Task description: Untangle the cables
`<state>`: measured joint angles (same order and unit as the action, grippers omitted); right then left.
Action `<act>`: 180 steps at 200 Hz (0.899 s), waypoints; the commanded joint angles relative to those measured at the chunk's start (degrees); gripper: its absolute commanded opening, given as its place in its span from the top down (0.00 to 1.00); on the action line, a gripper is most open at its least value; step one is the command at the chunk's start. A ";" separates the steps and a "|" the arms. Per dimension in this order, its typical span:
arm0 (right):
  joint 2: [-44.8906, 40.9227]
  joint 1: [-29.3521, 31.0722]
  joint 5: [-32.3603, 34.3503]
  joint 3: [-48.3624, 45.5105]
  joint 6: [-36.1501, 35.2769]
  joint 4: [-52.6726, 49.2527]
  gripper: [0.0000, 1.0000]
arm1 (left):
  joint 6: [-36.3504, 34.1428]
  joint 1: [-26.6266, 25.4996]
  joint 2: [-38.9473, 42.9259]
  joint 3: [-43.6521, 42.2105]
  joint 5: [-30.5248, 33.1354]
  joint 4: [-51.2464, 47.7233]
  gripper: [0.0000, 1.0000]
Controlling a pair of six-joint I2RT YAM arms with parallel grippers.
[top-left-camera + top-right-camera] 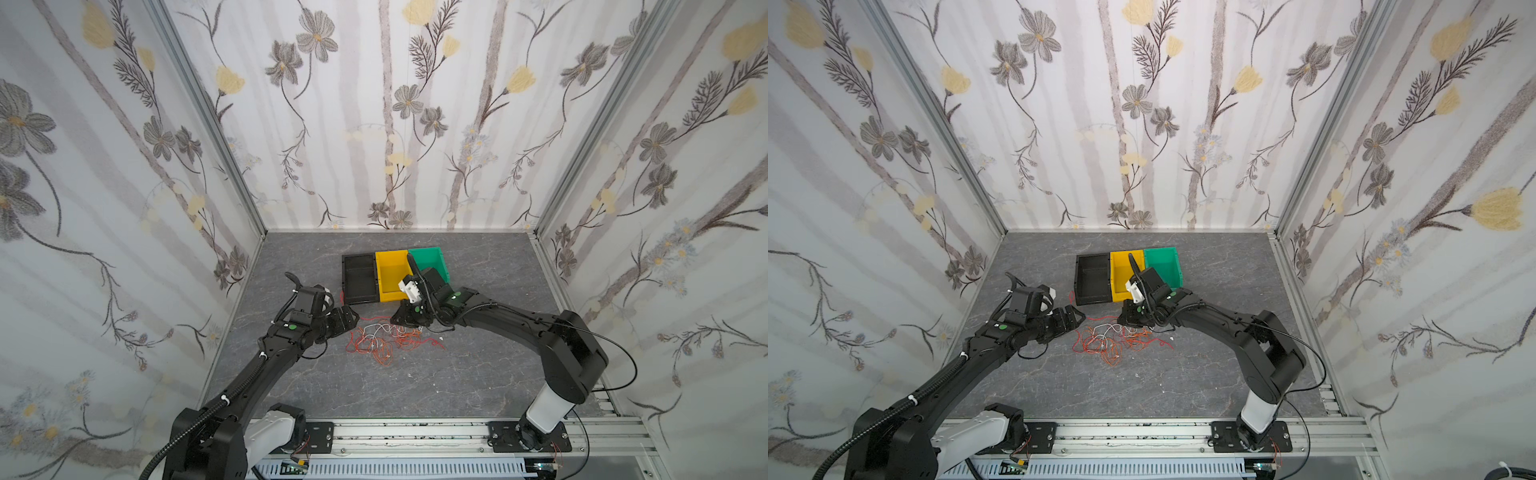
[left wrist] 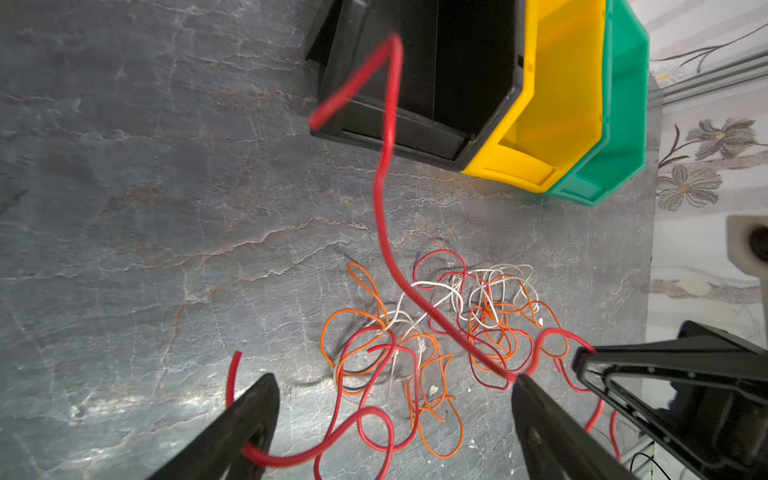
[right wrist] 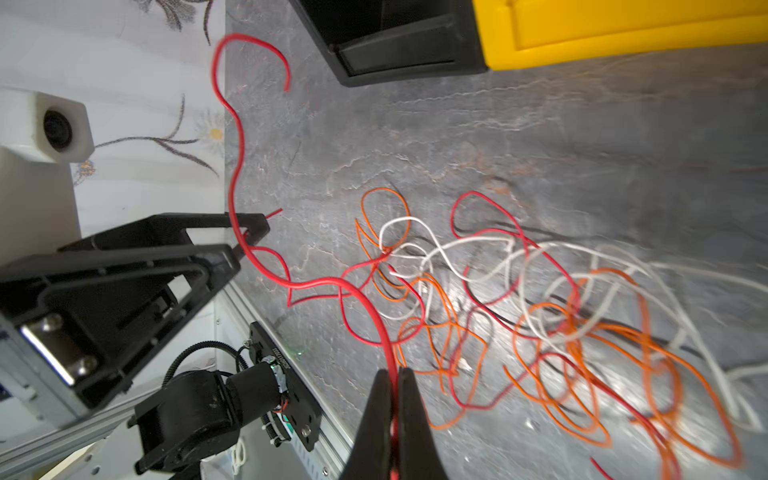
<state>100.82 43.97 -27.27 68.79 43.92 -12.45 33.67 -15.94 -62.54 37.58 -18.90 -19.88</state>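
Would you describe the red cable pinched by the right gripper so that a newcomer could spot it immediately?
On the grey table, before the black bin, lies a tangle of thin cables. One red cable is clamped in the shut right gripper; unlike its neighbours, it rises off the table, ending in a hook.

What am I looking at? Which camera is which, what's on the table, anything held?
Two black robot arms share a grey stone-patterned tabletop. Two pictures look down from one overhead stereo camera; two come from cameras on the wrists. A tangle of red, orange and white cables lies mid-table, with three plastic bins side by side behind it: black bin, yellow bin, green bin. The right end effector is shut on one red cable; the left end effector is open, that cable running by one of its fingers.
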 commanded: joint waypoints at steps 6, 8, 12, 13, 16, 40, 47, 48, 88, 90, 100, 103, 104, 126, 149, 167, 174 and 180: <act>7.06 2.27 -5.36 4.18 7.45 8.10 1.00 | 0.70 -0.26 0.65 -0.47 -0.35 1.54 0.12; 7.43 2.44 -5.83 4.47 7.94 8.92 1.00 | 0.69 -0.23 0.66 -0.47 -0.35 1.52 0.12; 8.84 2.79 -6.72 5.00 9.09 10.29 1.00 | 0.69 -0.44 0.67 -0.49 -0.35 1.58 0.12; 9.16 2.92 -6.91 5.15 9.35 10.62 1.00 | 0.69 -0.42 0.67 -0.49 -0.31 1.59 0.12; 10.01 3.08 -7.53 5.56 10.20 11.44 1.00 | 0.69 -0.44 0.75 -0.49 -0.27 1.64 0.12; 16.06 5.46 -11.07 8.94 15.48 16.91 1.00 | 0.76 -0.57 0.98 -0.74 -0.26 2.01 0.12; 17.50 5.98 -11.76 10.05 16.23 17.87 1.00 | 0.70 -0.53 0.93 -0.76 -0.24 2.15 0.12; 17.67 6.05 -11.80 10.22 16.30 17.88 1.00 | 0.70 -0.56 0.89 -0.76 -0.25 2.18 0.12; 25.62 7.28 -13.05 14.31 18.08 18.43 1.00 | 1.65 -0.58 0.23 -1.49 -1.31 4.52 0.12; 25.94 7.30 -12.98 14.47 18.01 18.25 1.00 | 1.73 -0.58 0.23 -1.53 -1.38 4.68 0.12; 27.31 7.27 -12.79 15.13 17.42 16.79 1.00 | 1.93 -0.69 0.23 -1.66 -1.58 5.02 0.12; 27.67 7.27 -12.69 15.29 17.22 16.40 1.00 | 1.93 -0.68 0.23 -1.70 -1.58 5.06 0.12; 27.76 7.27 -12.66 15.39 17.15 16.18 1.00 | 1.93 -0.72 0.23 -1.67 -1.58 5.04 0.12; 29.22 7.19 -11.64 16.08 14.54 10.99 1.00 | 1.83 -0.69 0.51 -1.47 -1.20 4.68 0.12; 27.56 6.46 -8.48 12.75 10.77 5.68 1.00 | 1.41 -0.58 0.67 -1.03 -0.57 3.84 0.12; 24.85 5.08 -6.67 6.51 9.73 5.82 1.00 | 0.51 -0.48 0.58 -0.28 0.88 2.21 0.12; 23.53 4.30 -6.22 3.66 9.76 6.66 1.00 | 0.20 -0.27 0.58 -0.02 1.26 1.86 0.11; 22.58 3.55 -5.84 1.24 9.78 7.47 1.00 | 0.02 -0.04 0.63 0.13 1.32 1.65 0.12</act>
<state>125.82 49.39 -38.94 76.99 55.53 0.25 34.81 -16.53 -62.11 36.77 -19.46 -17.41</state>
